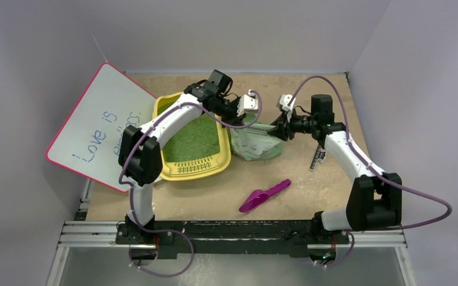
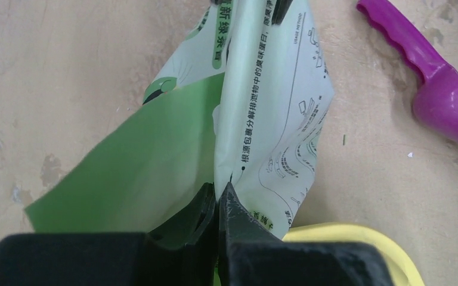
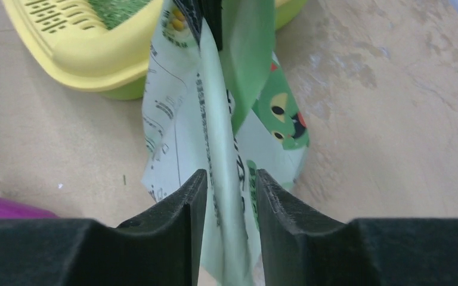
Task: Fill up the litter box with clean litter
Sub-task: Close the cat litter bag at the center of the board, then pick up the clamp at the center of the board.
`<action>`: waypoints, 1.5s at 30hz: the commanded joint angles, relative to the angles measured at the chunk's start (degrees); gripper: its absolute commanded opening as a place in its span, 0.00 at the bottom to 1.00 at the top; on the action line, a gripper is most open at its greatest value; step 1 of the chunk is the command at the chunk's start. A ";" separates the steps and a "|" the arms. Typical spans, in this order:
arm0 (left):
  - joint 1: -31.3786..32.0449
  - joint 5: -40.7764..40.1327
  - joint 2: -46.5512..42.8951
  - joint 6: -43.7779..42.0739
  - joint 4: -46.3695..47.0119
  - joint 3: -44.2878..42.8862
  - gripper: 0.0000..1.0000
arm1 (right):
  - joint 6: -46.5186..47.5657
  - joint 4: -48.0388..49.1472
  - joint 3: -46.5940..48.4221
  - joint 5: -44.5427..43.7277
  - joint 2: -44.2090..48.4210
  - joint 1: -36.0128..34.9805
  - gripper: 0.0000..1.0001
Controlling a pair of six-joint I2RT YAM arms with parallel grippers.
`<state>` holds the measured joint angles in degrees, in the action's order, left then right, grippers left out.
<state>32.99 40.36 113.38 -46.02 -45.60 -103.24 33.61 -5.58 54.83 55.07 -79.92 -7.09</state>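
1. Top view: the litter box (image 1: pixel 214 165) lies on the bench (image 1: pixel 328 89) at the left of centre. Its long axis runs from far to near, with the grate strip at the near end. The clean litter (image 1: pixel 195 142) already covers its floor. Your left arm reaches over the box, so the left hand (image 1: pixel 255 118) is the nearer one to it. The right hand (image 1: pixel 279 130) faces it from the right. The printed bag (image 1: pixel 253 146) is between both hands, just beside the right rim of the box. A purple scoop (image 1: pixel 264 195) lies apart, nearer to the arm bases, and a white board (image 1: pixel 98 128) leans at the left.

2. Left wrist view: the left hand (image 2: pixel 217 199) is closed flat on one edge of the bag (image 2: pixel 274 119). The yellow rim of the box (image 2: pixel 346 238) is right under the fingers. The scoop (image 2: pixel 441 89) lies at the upper right.

3. Right wrist view: the right hand (image 3: pixel 229 196) stands narrowly parted. The film of the bag (image 3: pixel 214 137) passes between the fingers and seems loose, not pinched. The box (image 3: pixel 83 59) is at the upper left, beyond the bag, with some litter (image 3: pixel 119 7) showing inside.

4. My judgement: any more pouring must go to the left of the bag. The left hand alone has a sure grip, so take care that the bag does not swing or spill on the bench.
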 commanded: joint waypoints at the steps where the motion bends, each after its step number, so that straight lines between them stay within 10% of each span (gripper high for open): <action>1: -0.81 -7.96 -0.40 5.16 2.47 0.55 0.00 | 5.10 -10.79 4.63 -7.28 3.98 1.12 0.41; 7: -1.02 -6.12 -1.12 6.20 5.04 1.01 0.00 | -4.40 -7.56 0.84 -20.75 14.10 1.18 0.48; 12: -1.00 -5.45 -0.38 5.67 4.12 0.16 0.00 | -28.99 -2.22 -1.85 -37.19 24.35 1.20 0.84; 25: -1.00 -5.18 -0.28 6.26 4.12 0.65 0.00 | -73.43 -32.82 -7.04 -63.39 35.29 1.15 0.98; 29: -1.00 -4.82 -0.07 6.31 4.12 0.67 0.00 | -76.22 -32.75 -7.55 -71.31 31.27 4.05 0.99; 35: -1.04 -4.79 0.24 6.27 3.97 0.45 0.00 | -71.64 -23.78 -6.23 -60.10 18.86 18.46 0.98; 45: -0.91 -2.02 0.79 6.29 3.76 -0.05 0.07 | -67.51 -11.21 -7.25 -48.38 2.47 28.16 0.65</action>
<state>32.82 37.60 113.38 -40.01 -42.04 -102.63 -36.38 -23.46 47.27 -0.08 -73.36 19.07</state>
